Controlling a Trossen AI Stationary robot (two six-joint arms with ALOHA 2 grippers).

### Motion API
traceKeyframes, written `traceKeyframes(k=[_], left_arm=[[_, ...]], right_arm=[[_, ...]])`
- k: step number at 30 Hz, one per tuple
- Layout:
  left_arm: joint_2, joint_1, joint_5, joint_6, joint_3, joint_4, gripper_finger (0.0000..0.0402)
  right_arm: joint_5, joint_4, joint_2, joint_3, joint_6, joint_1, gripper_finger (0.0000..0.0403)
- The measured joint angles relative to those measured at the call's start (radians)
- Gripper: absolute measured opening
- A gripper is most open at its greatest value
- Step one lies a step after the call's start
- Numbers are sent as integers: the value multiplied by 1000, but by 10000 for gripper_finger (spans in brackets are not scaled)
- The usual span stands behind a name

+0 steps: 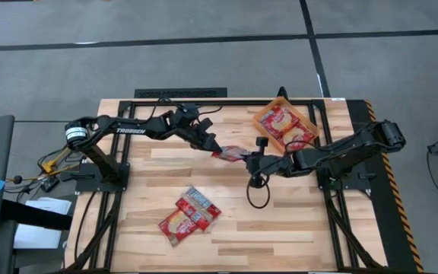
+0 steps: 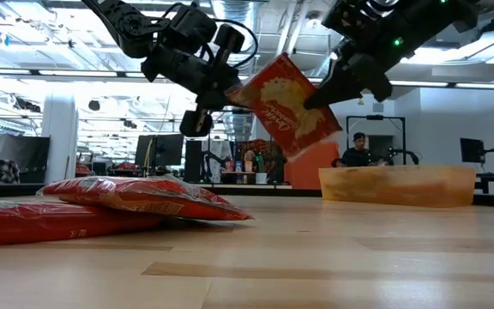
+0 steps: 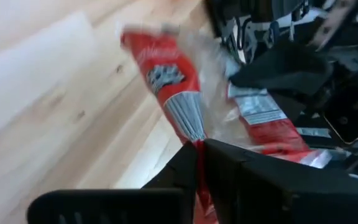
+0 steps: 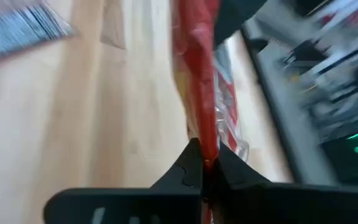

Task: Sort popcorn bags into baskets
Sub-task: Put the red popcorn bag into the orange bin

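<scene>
Above mid-desk (image 1: pixel 158 164), popcorn bag (image 1: pixel 232 154) pinched by left hand (image 1: pixel 214 148) and right hand (image 1: pixel 254 162), long axis spanning both, orange basket (image 1: pixel 262 116) nearer right.

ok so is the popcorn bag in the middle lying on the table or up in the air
In the air. The popcorn bag hangs tilted above the table, pinched between the left pincer and right pincer.

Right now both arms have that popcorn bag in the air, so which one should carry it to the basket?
Right. Both end effectors, left and right, pinch the raised popcorn bag, but the orange basket lies on the right arm's side of the table, so the right probably has the shorter carry.
</scene>
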Motion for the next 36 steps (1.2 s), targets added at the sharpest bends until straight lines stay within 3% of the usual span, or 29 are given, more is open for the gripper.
traceKeyframes(k=[7,12,19,24,31,36], left_arm=[[0,48,-14,34,0,102,86],[-1,114,31,26,1,153,139],[-1,168,31,-5,1,247,190],[-1,174,48,-26,1,289,207],[-1,173,54,-12,1,279,210],[-1,173,46,-13,1,281,210]], right_arm=[[-62,-38,-2,1,423,-9,8],[-73,-62,-1,0,822,10,10],[44,-113,-44,-2,1292,23,15],[134,-252,-217,0,1350,-40,10],[173,-696,-538,-4,1445,-156,16],[178,-803,-708,-109,1624,-171,15]])
